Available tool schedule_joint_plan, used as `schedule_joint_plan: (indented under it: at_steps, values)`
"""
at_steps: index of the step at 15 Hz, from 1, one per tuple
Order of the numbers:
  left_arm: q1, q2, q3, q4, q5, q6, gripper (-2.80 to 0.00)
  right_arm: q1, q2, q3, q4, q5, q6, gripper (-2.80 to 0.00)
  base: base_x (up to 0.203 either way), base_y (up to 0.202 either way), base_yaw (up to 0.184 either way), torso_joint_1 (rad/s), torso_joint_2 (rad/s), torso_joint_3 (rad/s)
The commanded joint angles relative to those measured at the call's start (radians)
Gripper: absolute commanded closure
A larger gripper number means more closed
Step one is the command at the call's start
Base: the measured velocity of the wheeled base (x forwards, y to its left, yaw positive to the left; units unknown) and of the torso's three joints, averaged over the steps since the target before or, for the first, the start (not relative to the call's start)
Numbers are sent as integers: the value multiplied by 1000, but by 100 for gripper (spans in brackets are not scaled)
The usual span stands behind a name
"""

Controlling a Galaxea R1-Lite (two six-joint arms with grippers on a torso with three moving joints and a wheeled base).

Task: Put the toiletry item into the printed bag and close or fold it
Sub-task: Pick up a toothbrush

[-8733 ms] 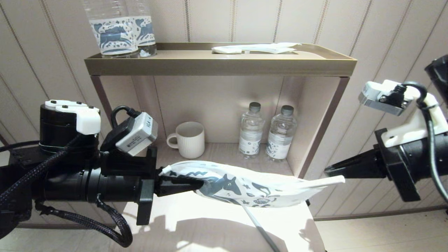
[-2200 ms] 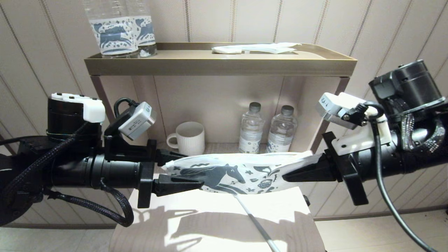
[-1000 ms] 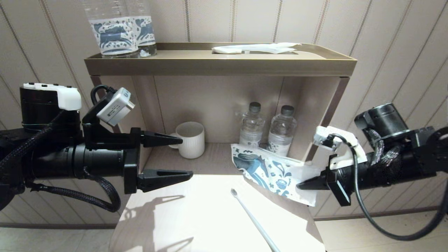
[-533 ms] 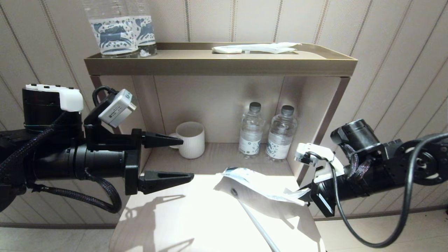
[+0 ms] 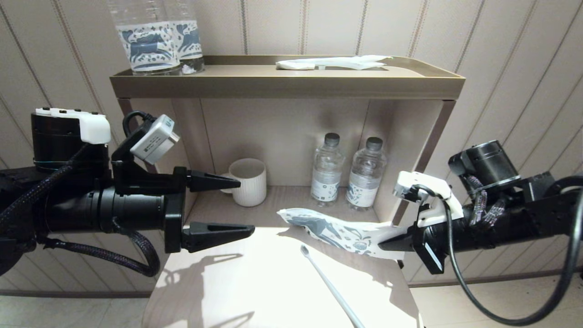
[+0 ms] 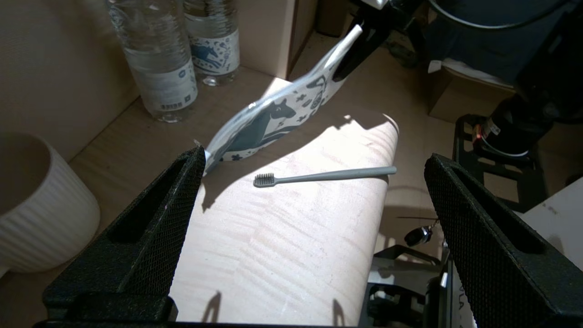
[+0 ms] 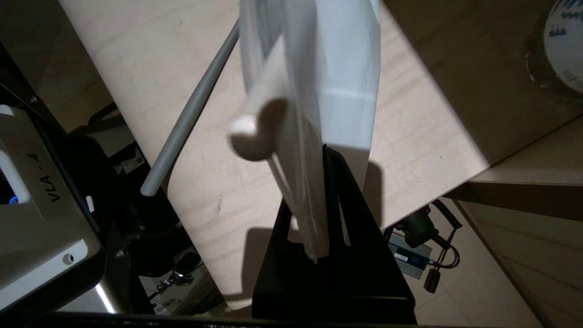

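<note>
The grey toothbrush (image 5: 329, 283) lies on the pale table (image 5: 237, 291), head toward the shelf, and nothing touches it. It also shows in the left wrist view, toothbrush (image 6: 319, 175). My right gripper (image 5: 387, 241) is shut on one end of the printed bag (image 5: 330, 227). The bag slants just above the table's far right corner, horse print up. In the right wrist view a white rounded rod end (image 7: 255, 134) pokes from the bag (image 7: 337, 68) near my right gripper (image 7: 312, 196). My left gripper (image 5: 247, 207) hovers open at the left, holding nothing.
A white mug (image 5: 247, 181) and two small bottles (image 5: 346, 172) stand in the shelf niche behind the table. On the top shelf (image 5: 282, 84) are two large horse-label bottles (image 5: 155, 41) and a white wrapped packet (image 5: 332, 63). The shelf's right wall is close to my right arm.
My left gripper opened and let go of the bag, then drew back left. My right gripper swung the bag down toward the table and has now lifted it slightly, print up.
</note>
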Motion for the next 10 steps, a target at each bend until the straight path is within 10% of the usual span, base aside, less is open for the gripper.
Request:
schedule_joint_plan:
  at_steps: [1, 5, 8, 9, 10]
  values:
    - [-3, 5, -38, 13, 0, -28, -280, -1, -65, -22, 3, 10, 9, 0, 0, 0, 0, 0, 0, 0]
    - [-68, 21, -135, 18, 154, -245, -280, 1, -63, -37, 0, 12, 36, 0, 0, 0, 0, 0, 0, 0]
    - [-104, 30, -156, 15, 214, -290, -280, 2, -67, -36, 0, 12, 36, 0, 0, 0, 0, 0, 0, 0]
    - [-111, 27, -156, 15, 229, -293, 0, 4, -67, -36, 0, 12, 37, 0, 0, 0, 0, 0, 0, 0]
    - [-120, 26, -157, 15, 235, -302, 0, 4, -69, -34, -1, 12, 36, 0, 0, 0, 0, 0, 0, 0]
